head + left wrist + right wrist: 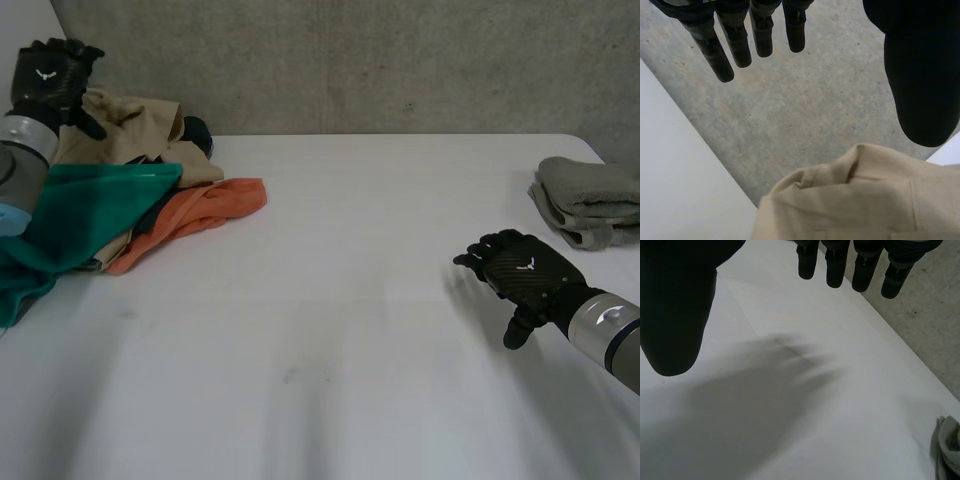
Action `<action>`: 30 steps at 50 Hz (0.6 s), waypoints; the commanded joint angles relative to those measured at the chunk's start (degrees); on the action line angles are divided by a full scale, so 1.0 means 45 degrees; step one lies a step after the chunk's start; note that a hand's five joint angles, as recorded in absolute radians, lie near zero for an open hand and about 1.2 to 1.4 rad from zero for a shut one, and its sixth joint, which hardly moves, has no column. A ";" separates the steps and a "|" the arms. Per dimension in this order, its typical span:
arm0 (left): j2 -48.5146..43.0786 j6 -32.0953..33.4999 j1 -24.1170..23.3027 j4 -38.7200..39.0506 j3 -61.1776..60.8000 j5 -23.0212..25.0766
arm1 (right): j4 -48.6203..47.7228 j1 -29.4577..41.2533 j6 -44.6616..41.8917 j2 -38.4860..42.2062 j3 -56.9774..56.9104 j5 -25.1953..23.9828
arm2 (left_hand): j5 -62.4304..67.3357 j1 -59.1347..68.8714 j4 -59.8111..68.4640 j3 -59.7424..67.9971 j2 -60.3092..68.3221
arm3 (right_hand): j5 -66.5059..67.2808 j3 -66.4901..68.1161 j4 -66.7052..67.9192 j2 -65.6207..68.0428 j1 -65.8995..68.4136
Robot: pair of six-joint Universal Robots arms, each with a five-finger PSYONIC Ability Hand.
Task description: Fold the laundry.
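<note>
A: 2 hands here. What is each doing?

B: The left hand (52, 72) hangs in the upper left of the frame above the laundry heap. Its fingers (720, 55) are straight and spread away from the thumb, holding nothing. The right hand (522, 272) is at the lower right over the bare tabletop (330, 330), fingers loosely spread and holding nothing.

A: And the laundry?

B: 1 heap lies at the left edge of the tabletop. A tan garment (125, 125) is at the back, a green cloth (95, 205) is draped across the front, and an orange cloth (205, 208) sticks out toward the middle. In the left wrist view the tan garment lies below the palm, clear of the fingertips. 1 folded grey cloth (590, 200) sits at the right edge, beyond the right hand and apart from it.
</note>
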 commanded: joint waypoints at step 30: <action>0.0618 -0.0140 -0.1111 0.1439 -0.0623 -0.2187 | -0.0024 0.0081 0.0037 -0.0126 -0.0323 0.0372 | 1.4826 1.4559 1.4518 1.4601 1.4555 | -0.0660 -0.0451 -0.0487 -0.0459 -0.0606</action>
